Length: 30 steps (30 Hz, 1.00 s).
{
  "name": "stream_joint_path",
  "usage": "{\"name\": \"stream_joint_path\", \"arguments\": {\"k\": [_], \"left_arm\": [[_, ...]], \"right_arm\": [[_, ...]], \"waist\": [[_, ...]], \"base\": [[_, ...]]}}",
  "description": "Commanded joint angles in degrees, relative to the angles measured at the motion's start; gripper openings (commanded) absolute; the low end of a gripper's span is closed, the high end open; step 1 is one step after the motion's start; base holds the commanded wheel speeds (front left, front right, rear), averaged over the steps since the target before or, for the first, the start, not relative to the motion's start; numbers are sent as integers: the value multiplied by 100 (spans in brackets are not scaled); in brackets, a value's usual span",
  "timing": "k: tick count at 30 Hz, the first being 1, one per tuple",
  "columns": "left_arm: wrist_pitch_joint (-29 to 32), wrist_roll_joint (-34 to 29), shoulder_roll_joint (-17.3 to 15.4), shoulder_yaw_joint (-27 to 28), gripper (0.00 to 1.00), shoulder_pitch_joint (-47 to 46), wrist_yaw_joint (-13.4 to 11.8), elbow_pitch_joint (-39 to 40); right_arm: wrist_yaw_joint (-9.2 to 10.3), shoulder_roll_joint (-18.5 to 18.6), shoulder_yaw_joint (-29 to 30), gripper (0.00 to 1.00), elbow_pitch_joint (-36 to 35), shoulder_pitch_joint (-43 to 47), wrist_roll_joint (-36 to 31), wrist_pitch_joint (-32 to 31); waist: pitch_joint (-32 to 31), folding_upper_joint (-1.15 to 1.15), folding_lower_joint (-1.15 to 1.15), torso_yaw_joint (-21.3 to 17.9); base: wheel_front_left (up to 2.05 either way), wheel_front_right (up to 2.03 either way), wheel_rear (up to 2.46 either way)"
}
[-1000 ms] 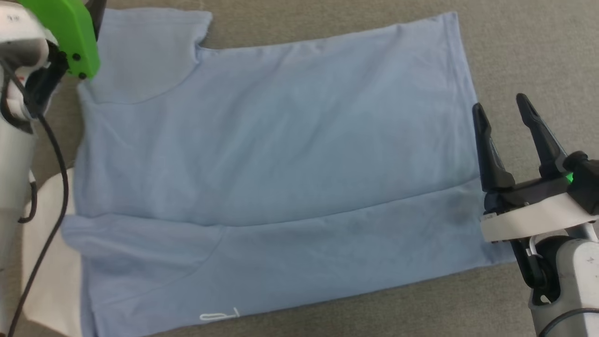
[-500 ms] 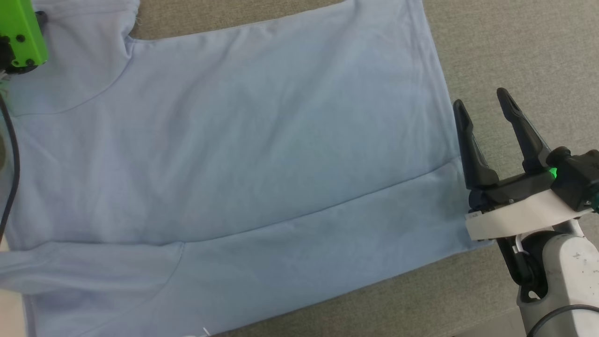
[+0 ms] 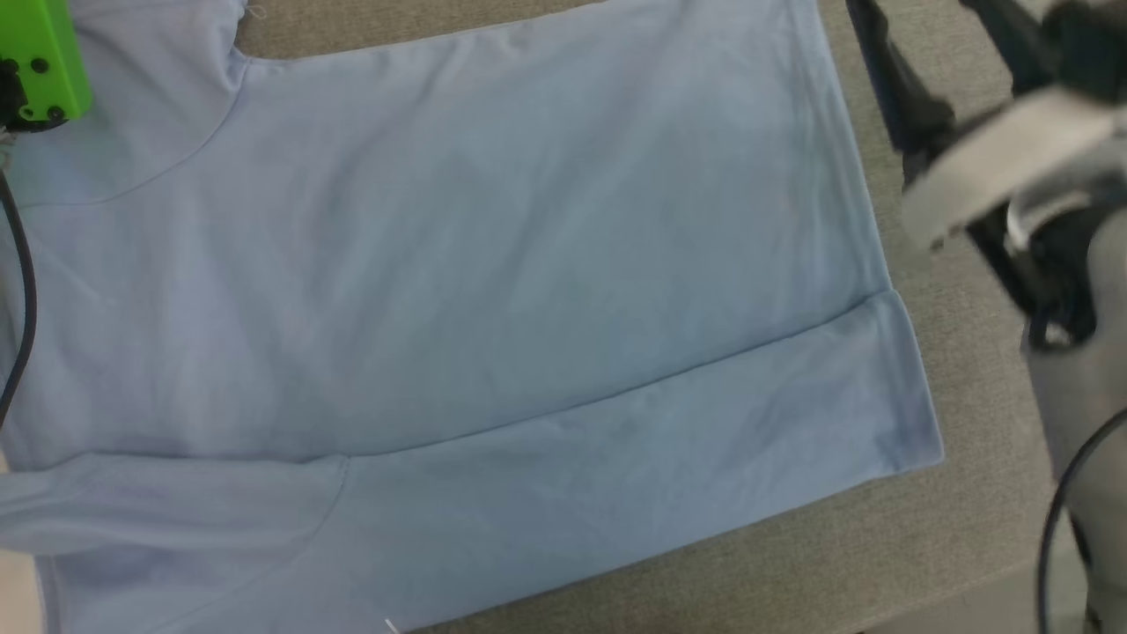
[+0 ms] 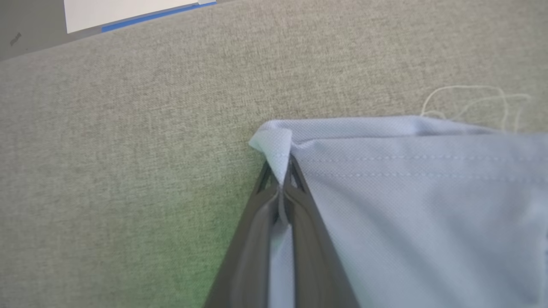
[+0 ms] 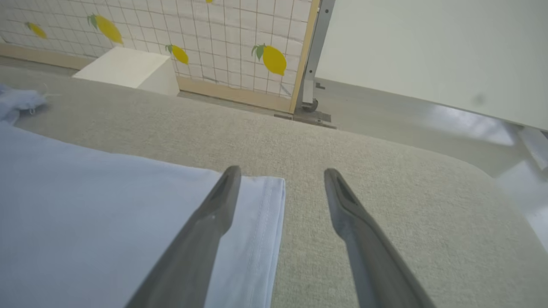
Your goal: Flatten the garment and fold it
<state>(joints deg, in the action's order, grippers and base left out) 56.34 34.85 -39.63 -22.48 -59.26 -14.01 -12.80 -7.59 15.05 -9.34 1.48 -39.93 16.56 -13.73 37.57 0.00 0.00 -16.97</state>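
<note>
The light blue T-shirt lies spread on the grey fabric table, with its near strip folded over the body. A speck of white lettering shows at the bottom edge. In the left wrist view my left gripper is shut on the corner of a stitched sleeve hem, low on the table. Its green housing sits at the top left of the head view. My right gripper is open above the far hem corner, one finger over cloth and the other over bare table.
The table's rounded edge runs beyond the right gripper, with floor past it. A grid panel printed with lemons, a white box and a metal post stand behind. A loose thread lies by the sleeve.
The right gripper has moved away from me along the shirt's right hem, from the near folded corner to the far corner, still open. The head camera shifted. The left gripper has closed on the sleeve hem.
</note>
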Motion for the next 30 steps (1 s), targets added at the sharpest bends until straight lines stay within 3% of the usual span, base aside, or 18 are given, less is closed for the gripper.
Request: {"name": "stream_joint_path", "arguments": {"k": [1,8,17,18,19,20,21,25,30], "left_arm": [[87,5,-15,-79,0,80,7,-86],[100,7,47,-135,0,-35,24,26],[-40,70,150,-164,0,-95,105,38],[-55,78,158,-166,0,-88,109,29],[-67,83,164,-168,0,-81,112,24],[-80,90,171,-173,0,-71,115,19],[-90,95,177,-177,0,-62,118,12],[-224,179,224,-157,0,-22,202,3],[-1193,266,334,78,0,119,418,80]], "right_arm": [[10,21,-25,100,230,-311,108,-318],[10,4,-218,100,1578,-1672,506,-2087],[10,-180,-381,100,2533,-2339,452,-3338],[10,-205,-370,83,2634,-2366,434,-3525],[10,-219,-354,44,2698,-2384,408,-3675],[10,-228,-346,15,2752,-2401,362,-3857],[10,-236,-340,0,2773,-2399,325,-4007],[10,-289,-247,0,2615,-2323,253,-4392],[10,-315,-303,0,2232,-2091,376,-3822]], "waist": [[54,0,0,53],[229,0,0,237],[388,0,0,416],[395,0,0,428],[399,0,0,437],[399,0,0,448],[394,0,0,455],[348,0,0,485],[172,0,0,470]], "base": [[0,0,0],[0,0,0],[0,0,0],[0,0,0],[0,0,0],[0,0,0],[0,0,0],[0,0,0],[0,0,0]]}}
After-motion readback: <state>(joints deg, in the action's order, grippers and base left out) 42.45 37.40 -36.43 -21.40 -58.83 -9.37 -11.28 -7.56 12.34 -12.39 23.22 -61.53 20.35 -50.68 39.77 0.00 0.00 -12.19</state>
